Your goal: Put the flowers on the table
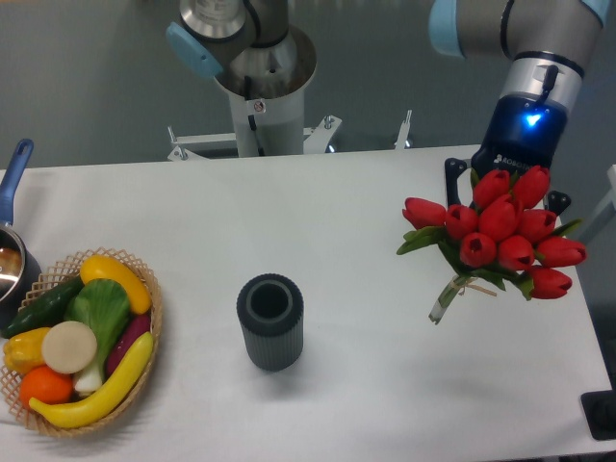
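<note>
The flowers, a bunch of red tulips with green leaves and pale tied stems, are at the right side over the white table. The heads point up and right, and the stems slant down to the left. My gripper comes in from the upper right, right behind the tulip heads. Its black fingers show on both sides of the bunch and are closed on it. The fingertips are hidden by the blooms. I cannot tell whether the stem ends touch the table.
A dark grey ribbed cylindrical vase stands upright near the table's middle front. A wicker basket of produce sits at the front left. A pot with a blue handle is at the left edge. The robot base stands behind the table.
</note>
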`<state>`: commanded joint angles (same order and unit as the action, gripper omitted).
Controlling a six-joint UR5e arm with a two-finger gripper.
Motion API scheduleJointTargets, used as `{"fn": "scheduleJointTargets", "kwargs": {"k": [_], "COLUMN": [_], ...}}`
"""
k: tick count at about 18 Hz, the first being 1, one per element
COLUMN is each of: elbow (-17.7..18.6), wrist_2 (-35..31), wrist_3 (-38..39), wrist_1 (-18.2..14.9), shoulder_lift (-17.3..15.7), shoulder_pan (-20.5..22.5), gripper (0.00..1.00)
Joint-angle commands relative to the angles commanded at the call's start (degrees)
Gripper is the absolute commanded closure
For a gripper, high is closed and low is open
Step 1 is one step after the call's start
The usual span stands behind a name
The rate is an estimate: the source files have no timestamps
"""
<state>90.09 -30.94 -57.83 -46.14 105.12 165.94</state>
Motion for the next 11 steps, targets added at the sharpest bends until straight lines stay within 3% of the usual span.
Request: {"fn": "scheduleJointTargets", "kwargs": {"k": [7, 11], "elbow": [-0.17, -0.7], "wrist_2": [-2.19, -11.49], "wrist_3": [-0.52, -3.6], "wrist_1": [-0.09, -0.09], "shoulder_lift": [-0.17, -0.35], "shoulder_pan": [-0.61, -1.23], "gripper": [0.58, 0.58]}}
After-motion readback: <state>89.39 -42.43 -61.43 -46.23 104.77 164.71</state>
